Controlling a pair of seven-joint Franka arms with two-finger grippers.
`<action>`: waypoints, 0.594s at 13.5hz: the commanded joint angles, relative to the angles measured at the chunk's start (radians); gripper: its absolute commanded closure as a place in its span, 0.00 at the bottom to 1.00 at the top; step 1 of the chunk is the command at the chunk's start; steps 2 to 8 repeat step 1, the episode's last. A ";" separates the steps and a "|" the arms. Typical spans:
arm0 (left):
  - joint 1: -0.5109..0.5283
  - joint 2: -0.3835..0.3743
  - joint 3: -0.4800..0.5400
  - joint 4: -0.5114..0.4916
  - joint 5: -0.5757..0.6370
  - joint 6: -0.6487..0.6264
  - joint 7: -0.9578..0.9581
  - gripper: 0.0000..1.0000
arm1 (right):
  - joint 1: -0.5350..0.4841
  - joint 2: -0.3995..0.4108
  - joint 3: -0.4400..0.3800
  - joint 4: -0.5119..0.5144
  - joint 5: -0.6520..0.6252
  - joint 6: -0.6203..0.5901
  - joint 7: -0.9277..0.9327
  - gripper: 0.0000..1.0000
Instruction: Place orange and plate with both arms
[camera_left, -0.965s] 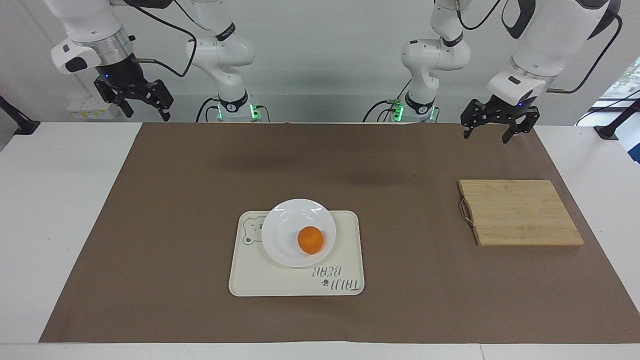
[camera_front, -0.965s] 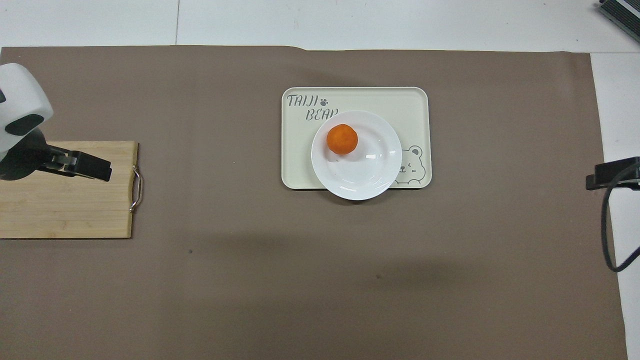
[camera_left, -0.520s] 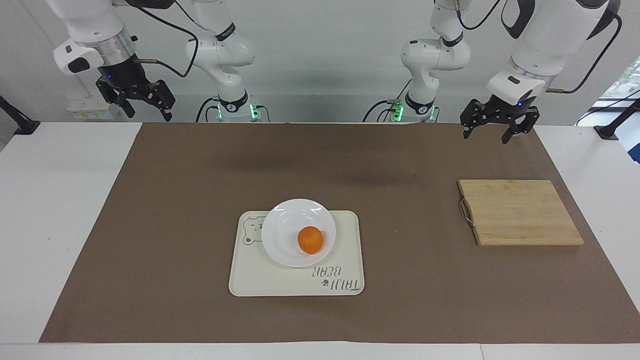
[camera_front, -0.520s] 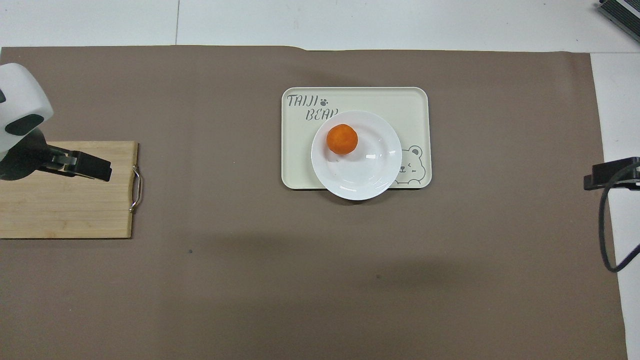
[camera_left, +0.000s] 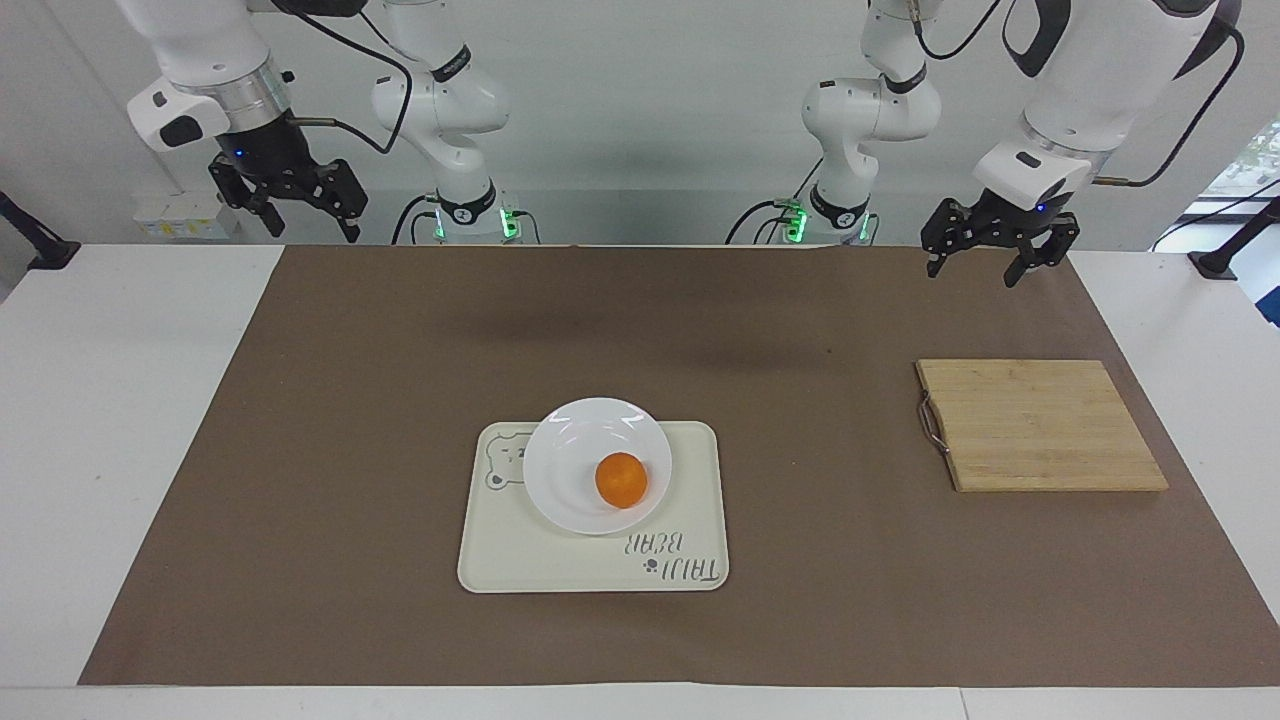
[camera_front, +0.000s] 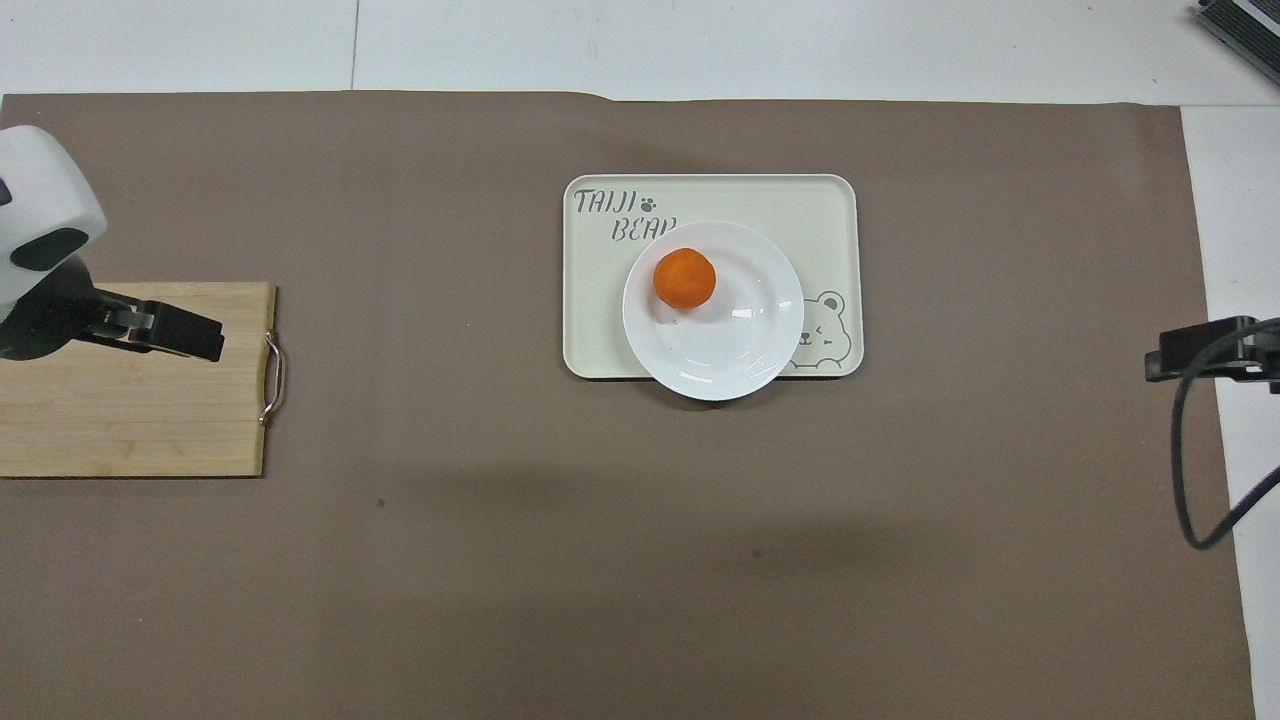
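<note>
Setting: white table under a matte brown mat, plain pale wall at the robots' end.

Left gripper: black, two-fingered, jaws spread wide, holding nothing; raised above the mat at the left arm's end, on the cutting board's side.

Right gripper: same make, jaws wide, empty; raised at the right arm's end of the table, about midway between its edge by the robots and the far edge.

Orange: small, round, dull-skinned fruit, resting in the plate off its centre, on the part farther from the robots. Judged light, slightly yielding, apt to roll; best pinched across its middle from above.

Plate: round, glossy white, shallow, raised rim; sits on the tray, its rim overhanging the tray's edge nearer the robots. Judged stiff, slick, breakable; take by the rim, at the overhang.

Tray: cream, rectangular, rounded corners, bear drawing and lettering; mid-table.

Cutting board: pale bamboo strips, rectangular, metal handle on the side toward the tray; bare.
</note>
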 joint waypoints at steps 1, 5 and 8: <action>0.015 -0.020 -0.007 -0.019 -0.007 0.012 0.009 0.00 | -0.010 -0.017 0.011 -0.009 -0.011 -0.011 0.005 0.00; 0.015 -0.020 -0.007 -0.019 -0.007 0.012 0.009 0.00 | -0.010 -0.017 0.011 -0.009 -0.011 -0.011 0.005 0.00; 0.015 -0.020 -0.007 -0.019 -0.007 0.012 0.009 0.00 | -0.010 -0.017 0.011 -0.009 -0.011 -0.011 0.005 0.00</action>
